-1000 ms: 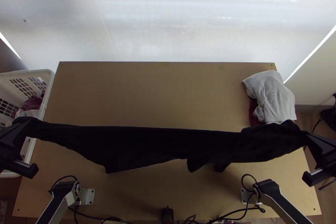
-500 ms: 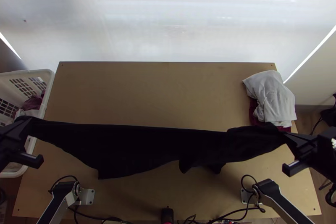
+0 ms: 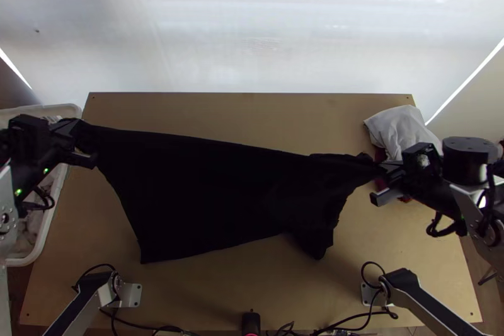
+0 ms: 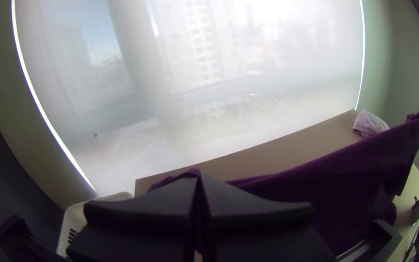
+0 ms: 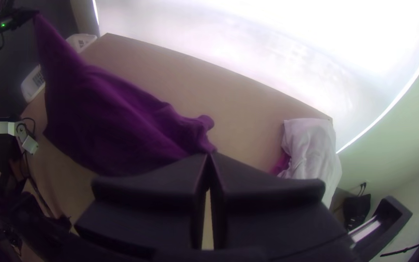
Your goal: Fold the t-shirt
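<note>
Basket (image 3: 48,227) beside table (image 3: 220,112), white cloth (image 3: 400,129) near shirt (image 3: 214,197)

Basket (image 3: 43,225) left, t-shirt (image 3: 214,197) between, cloths (image 3: 400,131) right

Bright glare through sheer blind (image 3: 264,40), dark wrist-view corners

A black shirt (image 3: 208,197) is stretched wide across the middle of the frame, over the wooden table (image 3: 239,301). Over at far left, the left gripper (image 3: 79,127) has one upper corner pinched; the right gripper (image 3: 382,169) has the other end, right of centre, where the cloth bunches up. I see a white basket (image 3: 51,213) along the left edge, and a pale cloth (image 3: 400,127) lying on dark red fabric (image 3: 380,154) at the right.
</note>
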